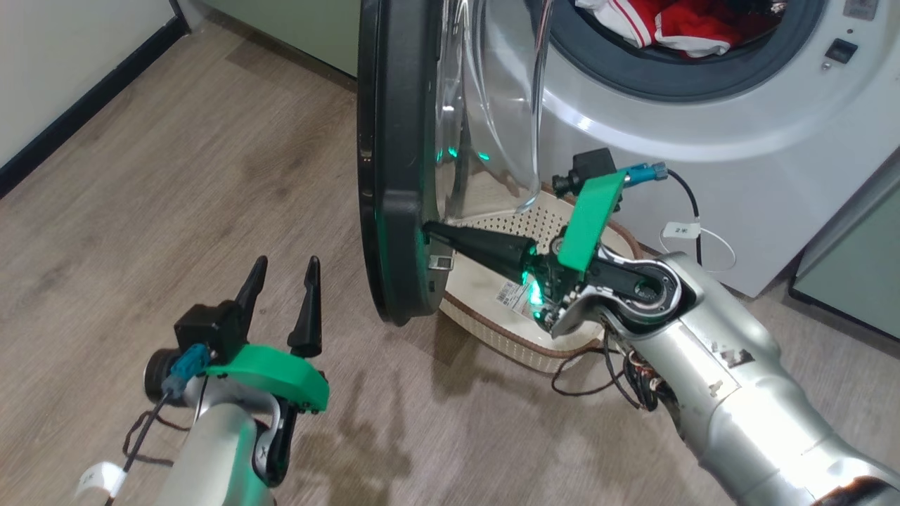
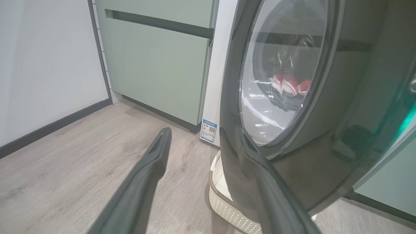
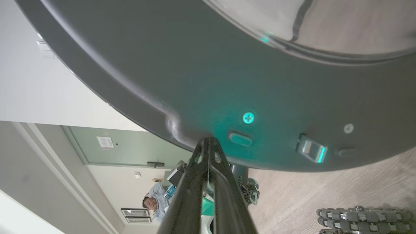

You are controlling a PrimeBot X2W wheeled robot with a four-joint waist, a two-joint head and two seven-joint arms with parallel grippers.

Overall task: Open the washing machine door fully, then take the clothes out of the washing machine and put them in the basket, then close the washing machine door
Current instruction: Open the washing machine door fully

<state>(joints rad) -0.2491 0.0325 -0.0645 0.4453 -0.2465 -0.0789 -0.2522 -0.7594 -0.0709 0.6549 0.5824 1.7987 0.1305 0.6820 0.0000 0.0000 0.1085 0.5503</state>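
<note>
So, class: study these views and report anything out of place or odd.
The basket sits on the floor beneath the open washing machine door, partly covered by it, awkward for dropping clothes in. Loose wires dangle under the right forearm.

Green cabinets (image 2: 156,65) stand on the wood floor (image 1: 176,211) by a white wall (image 2: 42,65) with dark baseboard (image 2: 55,126); a person (image 3: 153,204) sits beyond.
</note>
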